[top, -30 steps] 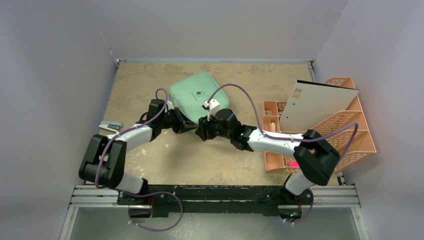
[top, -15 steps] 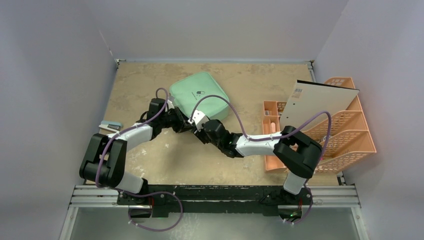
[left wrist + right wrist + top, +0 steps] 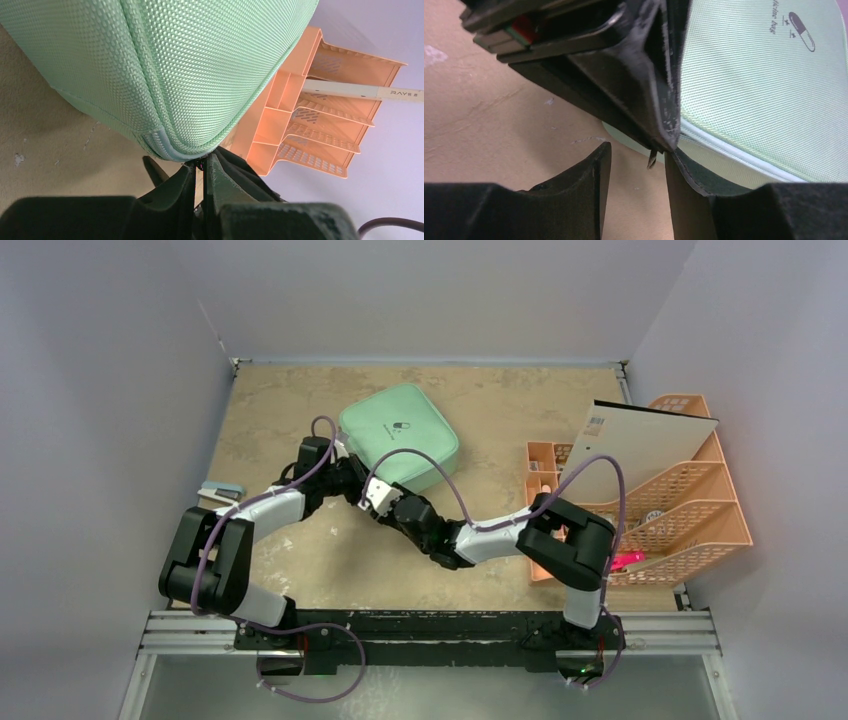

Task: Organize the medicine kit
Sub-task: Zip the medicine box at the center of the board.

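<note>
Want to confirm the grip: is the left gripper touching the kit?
Touching. The left wrist view shows the left gripper, jaws closed, pinching the zipper at the corner of the kit, with no gap.

A dark capsule-shaped pill logo is printed on the lid of the mint-green medicine kit. The small slanted lettering beside it is too fine to read. The pale edge of a board standing in the peach rack reads "RAY", followed by unreadable characters. A barcode-like label on the board's corner is illegible.
</note>
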Robot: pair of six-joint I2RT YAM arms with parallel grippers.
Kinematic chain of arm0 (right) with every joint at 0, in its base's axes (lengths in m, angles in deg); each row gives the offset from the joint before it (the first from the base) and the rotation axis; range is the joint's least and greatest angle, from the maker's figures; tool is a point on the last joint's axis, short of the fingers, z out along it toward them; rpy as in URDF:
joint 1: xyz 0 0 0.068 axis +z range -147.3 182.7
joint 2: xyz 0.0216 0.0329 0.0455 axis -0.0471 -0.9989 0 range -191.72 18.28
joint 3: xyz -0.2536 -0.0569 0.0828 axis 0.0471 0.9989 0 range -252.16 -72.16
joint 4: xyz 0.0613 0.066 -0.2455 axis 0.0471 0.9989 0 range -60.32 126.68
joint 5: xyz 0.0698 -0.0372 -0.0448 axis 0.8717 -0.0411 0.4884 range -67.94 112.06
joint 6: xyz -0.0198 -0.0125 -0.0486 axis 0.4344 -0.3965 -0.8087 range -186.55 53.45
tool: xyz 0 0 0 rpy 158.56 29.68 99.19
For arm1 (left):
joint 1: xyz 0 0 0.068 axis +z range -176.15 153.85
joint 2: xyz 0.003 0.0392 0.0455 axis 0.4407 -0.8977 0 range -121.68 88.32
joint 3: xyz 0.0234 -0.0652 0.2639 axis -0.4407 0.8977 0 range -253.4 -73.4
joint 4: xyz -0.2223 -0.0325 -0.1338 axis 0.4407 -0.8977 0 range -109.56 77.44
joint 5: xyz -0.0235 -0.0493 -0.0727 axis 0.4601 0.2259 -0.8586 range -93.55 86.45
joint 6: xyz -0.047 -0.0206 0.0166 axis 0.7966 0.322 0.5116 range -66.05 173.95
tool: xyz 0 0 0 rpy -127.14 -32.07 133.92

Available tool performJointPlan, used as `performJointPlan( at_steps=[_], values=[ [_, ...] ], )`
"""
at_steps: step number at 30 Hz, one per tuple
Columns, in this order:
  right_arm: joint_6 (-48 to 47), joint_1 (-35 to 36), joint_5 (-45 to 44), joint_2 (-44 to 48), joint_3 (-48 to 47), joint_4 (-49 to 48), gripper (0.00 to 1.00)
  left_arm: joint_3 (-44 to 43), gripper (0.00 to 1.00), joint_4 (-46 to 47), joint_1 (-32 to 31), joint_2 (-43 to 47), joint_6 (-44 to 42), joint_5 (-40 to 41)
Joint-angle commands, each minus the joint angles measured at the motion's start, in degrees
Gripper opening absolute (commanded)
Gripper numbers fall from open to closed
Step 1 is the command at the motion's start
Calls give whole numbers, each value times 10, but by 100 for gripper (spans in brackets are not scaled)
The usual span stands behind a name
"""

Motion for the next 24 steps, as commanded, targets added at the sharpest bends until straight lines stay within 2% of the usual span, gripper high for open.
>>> performJointPlan(
  at_steps=[1, 4, 10, 12, 15, 18, 21, 24],
  values=[
    [-38, 8, -58, -15, -23, -71, 45, -11, 6, 39, -4, 2, 8, 15],
    [-56, 9, -76, -28, -22, -110, 34, -9, 6, 39, -6, 2, 9, 14],
    [-64, 11, -71, -32, -7, -154, 0, -5, 6, 30, -7, 14, 10, 16],
    [-44, 10, -44, -31, 11, -181, 0, -2, 8, 26, -7, 22, 13, 19],
    [-10, 10, -20, -28, 26, -194, 0, -4, 17, 8, -6, 41, 13, 25],
    [50, 2, -7, -20, 33, -180, 0, -20, 29, -41, -5, 69, -9, 43],
    [107, -4, 24, -15, 43, -180, 0, -41, 34, -122, -5, 97, -46, 77],
    [142, -5, 38, -14, 45, -177, 0, -48, 40, -160, -5, 120, -61, 111]
  ],
)
